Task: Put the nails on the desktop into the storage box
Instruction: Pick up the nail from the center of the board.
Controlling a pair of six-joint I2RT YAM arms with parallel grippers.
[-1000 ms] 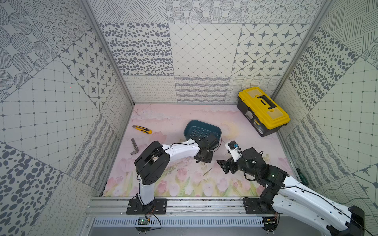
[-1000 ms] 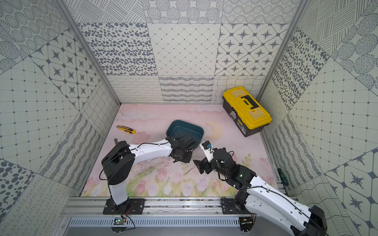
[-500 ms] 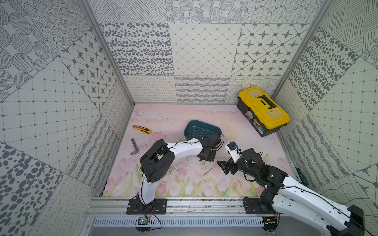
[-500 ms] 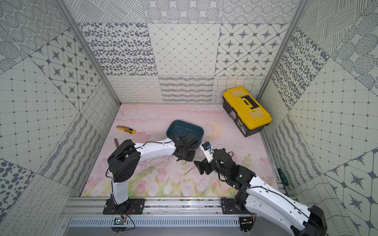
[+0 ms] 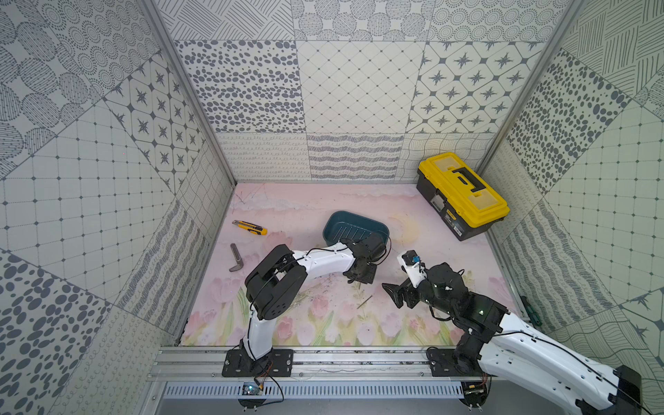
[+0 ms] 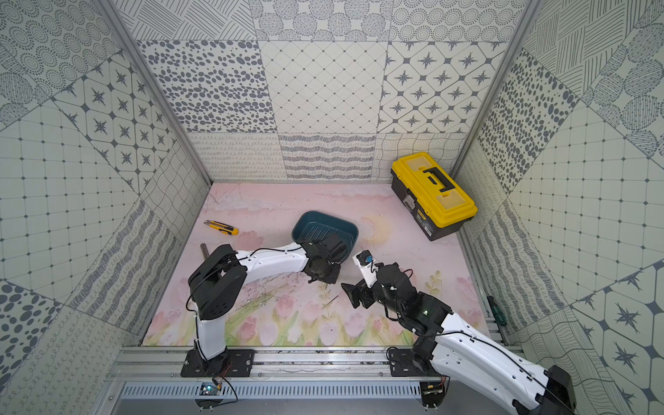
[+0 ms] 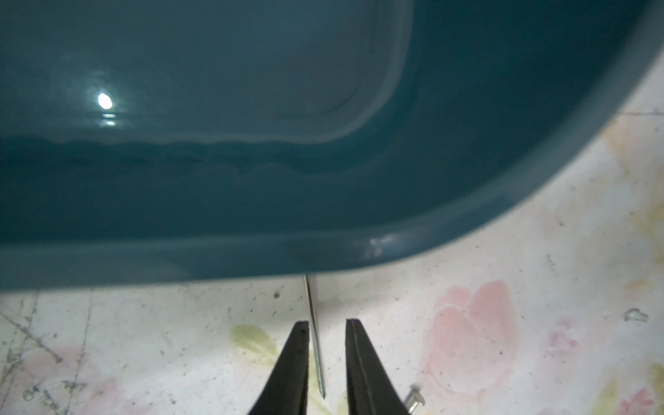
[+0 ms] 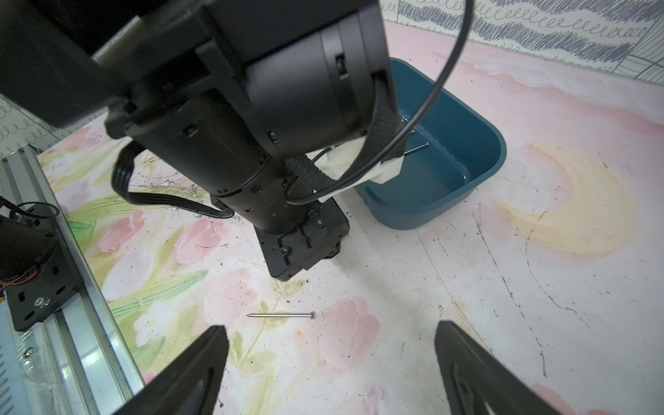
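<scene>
One nail (image 7: pixel 314 334) is being straddled, ungripped, by narrowly parted left gripper (image 7: pixel 327 322) jaws; right gripper (image 8: pixel 330 325) jaws are being held wide, empty.

White arm shells (image 5: pixel 319 260), black joints (image 5: pixel 275 287), black cables (image 8: pixel 381 115); tapered black left gripper (image 7: pixel 327 321)

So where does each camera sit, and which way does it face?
Both top views: high behind the robot, looking down on the desktop, box, toolbox, left arm and right arm.
Left wrist: on the left arm, facing the box rim; left gripper straddling a nail.
Right wrist: on the right arm, facing the left arm and a loose nail; right gripper shows.
Shared: every view shows the box.
</scene>
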